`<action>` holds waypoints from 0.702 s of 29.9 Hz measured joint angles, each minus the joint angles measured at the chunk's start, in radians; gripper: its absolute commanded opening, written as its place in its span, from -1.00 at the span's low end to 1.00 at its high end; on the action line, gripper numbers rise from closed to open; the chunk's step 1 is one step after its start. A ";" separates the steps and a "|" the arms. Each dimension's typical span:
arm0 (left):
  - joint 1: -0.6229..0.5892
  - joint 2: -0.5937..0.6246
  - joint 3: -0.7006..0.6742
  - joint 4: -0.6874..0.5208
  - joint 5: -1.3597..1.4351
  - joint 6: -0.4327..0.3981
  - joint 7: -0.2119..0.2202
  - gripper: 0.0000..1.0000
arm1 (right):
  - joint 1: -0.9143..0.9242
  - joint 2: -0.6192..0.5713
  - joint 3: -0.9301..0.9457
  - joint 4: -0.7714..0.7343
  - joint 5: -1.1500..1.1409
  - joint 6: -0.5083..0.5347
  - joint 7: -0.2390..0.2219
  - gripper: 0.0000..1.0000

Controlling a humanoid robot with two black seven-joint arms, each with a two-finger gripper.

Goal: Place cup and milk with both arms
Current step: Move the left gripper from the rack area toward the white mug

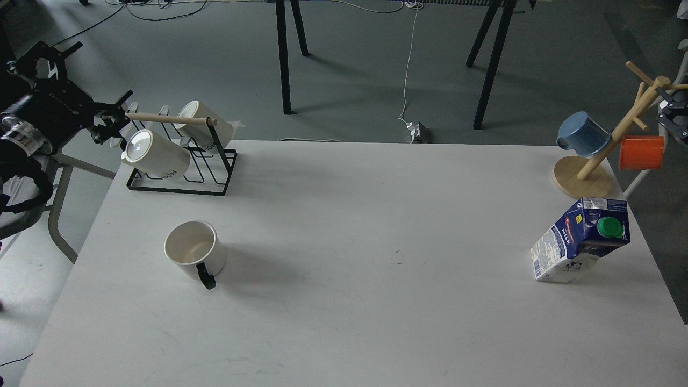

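1. Left gripper hangs off the table's far-left corner beside the black wire mug rack; fingers look spread.
2. The cup, glossy white ceramic, stands upright nearer me and rightward of that claw, black handle facing me.
3. The milk carton, waxy cardboard with a green cap, stands nearer me and leftward of the right gripper, whose state I cannot tell.

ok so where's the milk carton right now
In the head view the milk stands near the table's right edge, just in front of the wooden mug tree, far across from the cup.
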 measured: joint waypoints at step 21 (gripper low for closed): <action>-0.112 -0.025 -0.027 0.205 -0.021 0.000 -0.017 1.00 | -0.004 0.000 0.003 0.003 0.002 0.000 0.005 0.98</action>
